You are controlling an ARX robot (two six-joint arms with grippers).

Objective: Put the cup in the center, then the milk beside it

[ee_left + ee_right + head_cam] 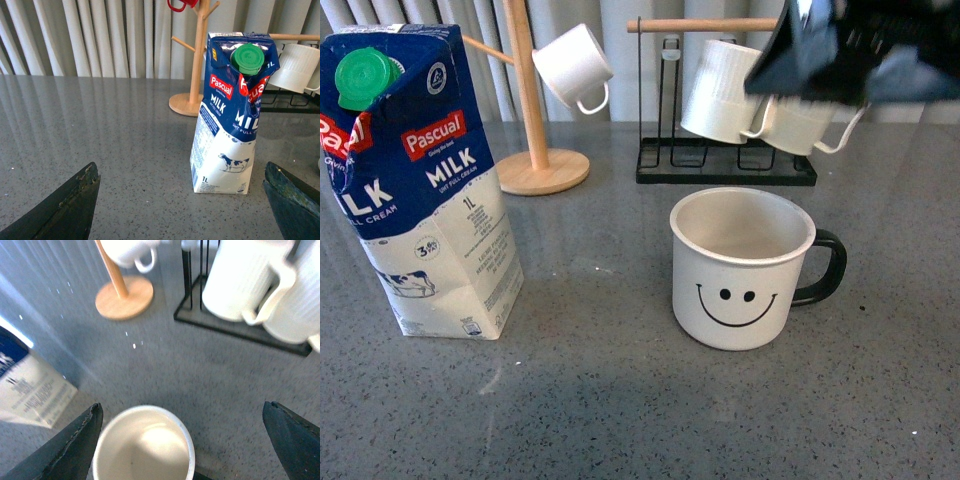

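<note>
The cup [740, 270], a wide white mug with a black smiley face and dark handle, stands upright on the grey table, slightly right of the middle. The milk [430, 190], a blue-and-white Pascual carton with a green cap, stands upright at the left, well apart from the cup. My right gripper [181, 410] hangs open above the cup [144, 447], whose rim lies toward one finger [75, 450]. In the front view my right arm [850, 45] shows blurred at the upper right. My left gripper [181, 167] is open and low over the table, with the milk [230, 125] standing ahead of it, untouched.
A wooden mug tree [530, 150] with a small white cup [572, 65] stands behind the milk. A black wire rack [725, 165] holding ribbed white mugs [720, 90] stands behind the cup. A curtain closes off the back.
</note>
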